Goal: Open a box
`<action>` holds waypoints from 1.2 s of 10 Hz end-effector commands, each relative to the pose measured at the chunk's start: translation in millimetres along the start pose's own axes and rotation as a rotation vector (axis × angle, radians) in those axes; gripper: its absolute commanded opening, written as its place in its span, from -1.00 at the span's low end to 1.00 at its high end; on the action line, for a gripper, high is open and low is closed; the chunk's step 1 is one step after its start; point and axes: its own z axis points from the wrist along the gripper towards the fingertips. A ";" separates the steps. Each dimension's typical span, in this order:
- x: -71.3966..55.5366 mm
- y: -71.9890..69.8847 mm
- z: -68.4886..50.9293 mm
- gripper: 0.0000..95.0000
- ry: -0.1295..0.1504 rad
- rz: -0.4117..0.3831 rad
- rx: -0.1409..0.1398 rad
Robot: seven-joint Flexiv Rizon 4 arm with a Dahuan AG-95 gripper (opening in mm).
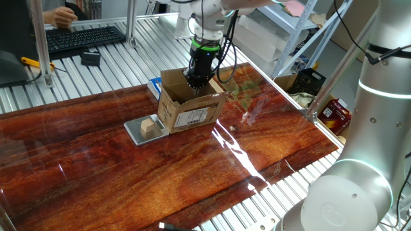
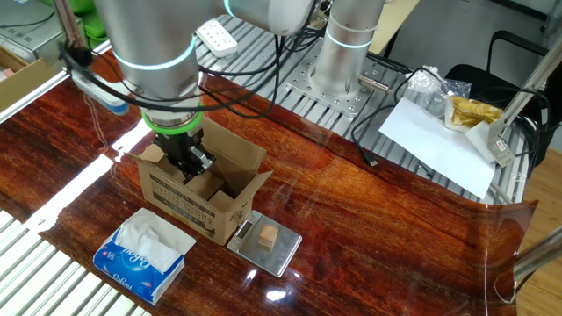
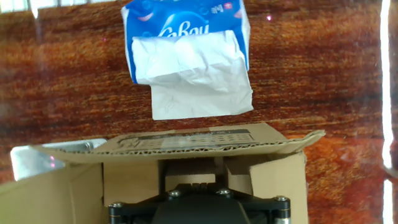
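The brown cardboard box (image 1: pixel 192 112) stands on the wooden table with its top flaps spread outward and its white barcode label facing the front. It also shows in the other fixed view (image 2: pixel 180 197) and in the hand view (image 3: pixel 186 146). My gripper (image 1: pixel 196 82) points straight down into the box's open top, between the flaps, and shows there in the other fixed view (image 2: pixel 191 167). In the hand view only the gripper's black body (image 3: pixel 193 199) shows at the bottom edge. The fingertips are hidden inside the box.
A blue-and-white tissue packet (image 2: pixel 140 254) lies right beside the box and shows in the hand view (image 3: pixel 186 56). A small grey scale (image 1: pixel 136 133) with a tan wooden cube (image 1: pixel 148 126) sits against the box's other side. Metal rack slats border the table.
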 end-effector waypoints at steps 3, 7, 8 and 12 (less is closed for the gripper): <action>0.8 0.0 -0.4 -1.00 -0.002 0.012 -0.005; 0.7 -4.9 5.0 -1.00 -0.005 0.006 -0.004; -0.4 -7.5 7.8 -1.00 -0.007 0.004 -0.004; 2.9 -8.5 18.4 -1.00 -0.023 0.019 -0.007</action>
